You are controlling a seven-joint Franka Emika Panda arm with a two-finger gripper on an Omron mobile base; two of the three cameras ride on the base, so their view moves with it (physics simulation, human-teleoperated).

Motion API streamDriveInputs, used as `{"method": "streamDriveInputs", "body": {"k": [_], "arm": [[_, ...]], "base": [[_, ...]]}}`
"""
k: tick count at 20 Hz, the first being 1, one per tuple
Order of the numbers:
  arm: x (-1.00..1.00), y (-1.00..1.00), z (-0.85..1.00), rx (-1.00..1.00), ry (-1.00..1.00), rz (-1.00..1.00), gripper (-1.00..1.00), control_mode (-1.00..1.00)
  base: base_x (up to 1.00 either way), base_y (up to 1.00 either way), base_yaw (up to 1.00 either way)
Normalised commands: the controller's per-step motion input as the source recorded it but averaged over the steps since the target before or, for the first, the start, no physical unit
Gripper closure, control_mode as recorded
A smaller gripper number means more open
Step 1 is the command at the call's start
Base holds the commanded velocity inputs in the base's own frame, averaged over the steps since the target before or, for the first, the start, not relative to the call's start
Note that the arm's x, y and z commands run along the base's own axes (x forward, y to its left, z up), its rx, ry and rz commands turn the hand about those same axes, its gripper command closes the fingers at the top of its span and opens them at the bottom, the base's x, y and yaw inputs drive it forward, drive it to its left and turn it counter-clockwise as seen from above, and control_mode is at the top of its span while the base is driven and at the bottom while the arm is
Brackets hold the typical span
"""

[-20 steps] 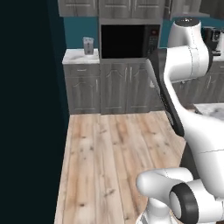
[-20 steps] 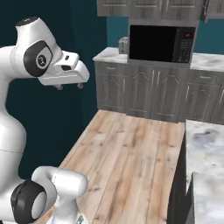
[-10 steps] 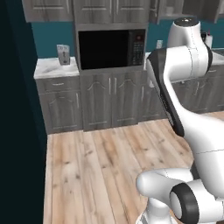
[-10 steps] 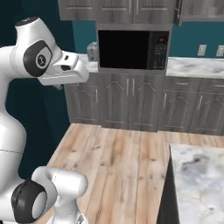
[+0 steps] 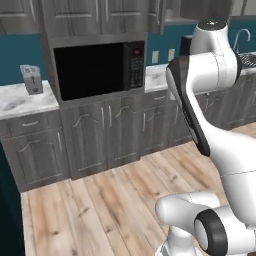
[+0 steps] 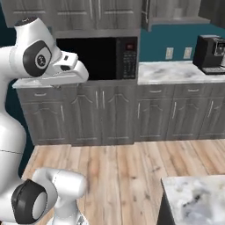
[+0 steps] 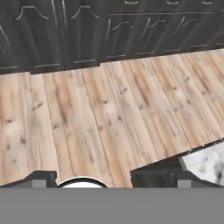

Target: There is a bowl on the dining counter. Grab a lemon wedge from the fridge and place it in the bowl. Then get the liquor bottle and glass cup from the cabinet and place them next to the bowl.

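My gripper [image 7: 107,181] hangs open over the wood floor, its two dark fingertips [image 7: 41,179] wide apart with nothing between them. In the right base view the white hand [image 6: 66,72] is held high in front of the microwave. A marble corner of the dining counter [image 6: 193,200] shows at the lower right, and the same dining counter [image 7: 208,159] appears low in the hand view. An upper cabinet [image 6: 173,13] right of the microwave stands open; its contents are too blurred to tell. The bowl, fridge, lemon wedge, liquor bottle and glass cup are out of view.
A black microwave [image 5: 95,70] sits built into grey panelled cupboards [image 5: 125,130]. The marble worktop [image 6: 176,72] carries a black coffee machine [image 6: 211,52]. A small grey appliance [image 5: 31,79] stands on the left worktop, and a sink tap [image 5: 245,37] is at far right. Wood floor [image 5: 100,205] lies ahead.
The whole scene has slid left and grown larger in both base views, so the base has driven. The arm keeps the same pose and the gripper stays open.
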Motion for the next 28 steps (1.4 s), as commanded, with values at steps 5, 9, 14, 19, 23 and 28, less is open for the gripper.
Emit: {"method": "streamDriveInputs", "body": {"k": [5, 9, 14, 19, 23, 28], "arm": [[0.00, 0.00, 0.00, 0.00, 0.00, 0.00, -1.00, 1.00], [0.00, 0.00, 0.00, 0.00, 0.00, 0.00, -1.00, 1.00], [0.00, 0.00, 0.00, 0.00, 0.00, 0.00, -1.00, 1.00], [0.00, 0.00, 0.00, 0.00, 0.00, 0.00, -1.00, 1.00], [0.00, 0.00, 0.00, 0.00, 0.00, 0.00, -1.00, 1.00], [0.00, 0.00, 0.00, 0.00, 0.00, 0.00, -1.00, 1.00]], "base": [[1.00, 0.29, -0.43], [1.00, 0.22, -0.45], [1.00, 0.12, -0.45], [1.00, 0.00, -0.43], [1.00, -0.01, -0.38], [1.00, -0.30, -0.18]]}}
